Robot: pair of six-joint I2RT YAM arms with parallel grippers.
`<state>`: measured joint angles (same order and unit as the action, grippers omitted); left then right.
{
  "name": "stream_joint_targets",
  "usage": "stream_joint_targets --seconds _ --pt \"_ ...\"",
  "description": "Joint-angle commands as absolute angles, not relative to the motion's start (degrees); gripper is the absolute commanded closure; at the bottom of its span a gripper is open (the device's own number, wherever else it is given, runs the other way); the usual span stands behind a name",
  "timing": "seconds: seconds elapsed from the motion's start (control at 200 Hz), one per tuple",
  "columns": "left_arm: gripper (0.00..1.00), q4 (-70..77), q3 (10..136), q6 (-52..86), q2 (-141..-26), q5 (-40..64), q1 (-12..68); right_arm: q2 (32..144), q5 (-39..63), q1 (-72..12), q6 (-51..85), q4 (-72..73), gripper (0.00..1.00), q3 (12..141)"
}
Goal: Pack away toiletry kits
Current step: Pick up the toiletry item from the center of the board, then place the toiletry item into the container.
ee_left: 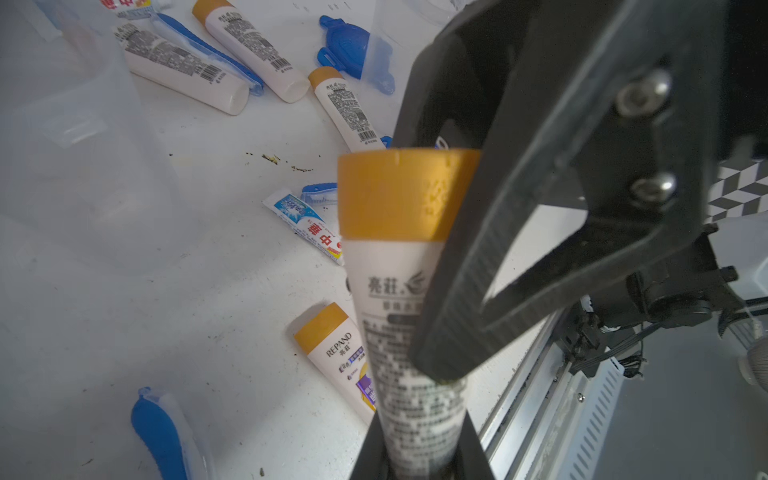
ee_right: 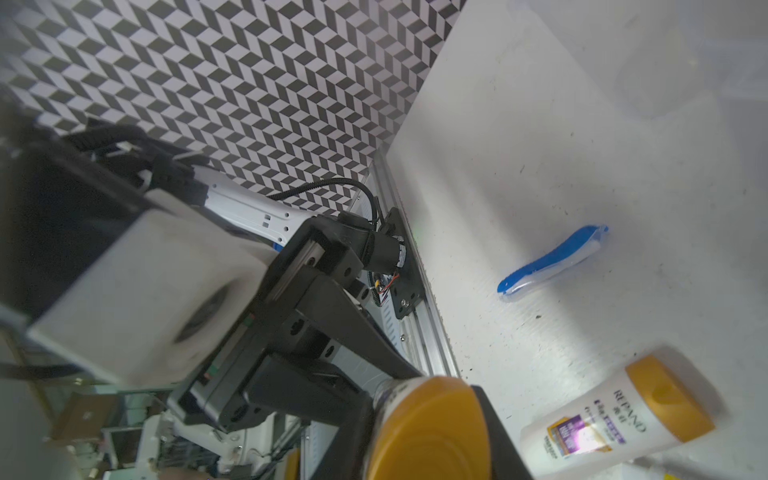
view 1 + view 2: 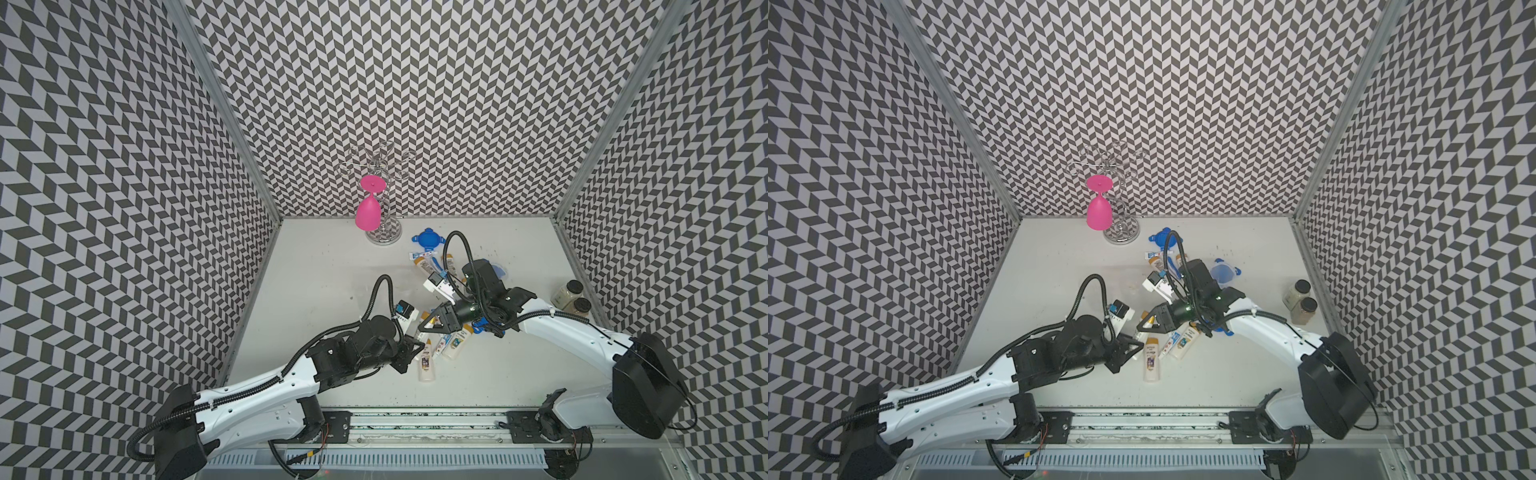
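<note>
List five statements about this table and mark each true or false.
1. The left gripper holds a bottle. True.
2. The goblet lies on the table. False: it hangs upside down on the rack.
3. The right gripper has its jaws at that bottle's cap. True.
4. Everything blue is packed away. False: a toothbrush lies loose on the table.
5. Two dark-lidded jars stand near the table's right edge. True.
</note>
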<state>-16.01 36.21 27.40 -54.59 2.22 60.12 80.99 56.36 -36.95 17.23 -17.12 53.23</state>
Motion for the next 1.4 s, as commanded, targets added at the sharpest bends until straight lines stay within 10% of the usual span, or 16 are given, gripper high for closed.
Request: stream_joint_targets --seconds 0.0,0.135,0.275,0.376,0.576,1.397 --pt "1.00 -13.5 36.4 27.4 -54.4 2.0 60.2 81.6 57.9 -37.8 14.5 -16.0 0.81 55.2" --pt "0.84 -13.0 36.0 28.4 -54.2 2.0 60.2 81.6 56.9 -37.7 13.9 -17.3 0.95 56.4" --pt "0.23 -16.2 35.6 32.3 -51.9 1.6 58.2 82.0 48.6 -37.6 11.5 -22.0 1.00 62.7" --pt "0.01 -17.6 33.6 36.6 -46.1 5.1 52.4 83.7 36.9 -37.4 8.1 -25.8 1.00 70.3" --pt "0.00 -23.8 31.9 38.9 -38.6 12.8 38.0 89.4 23.5 -37.3 7.0 -21.3 1.00 81.2" --pt "0.01 -24.5 32.9 38.0 -43.0 9.5 37.9 98.8 9.7 -40.5 0.9 -18.4 1.00 81.0"
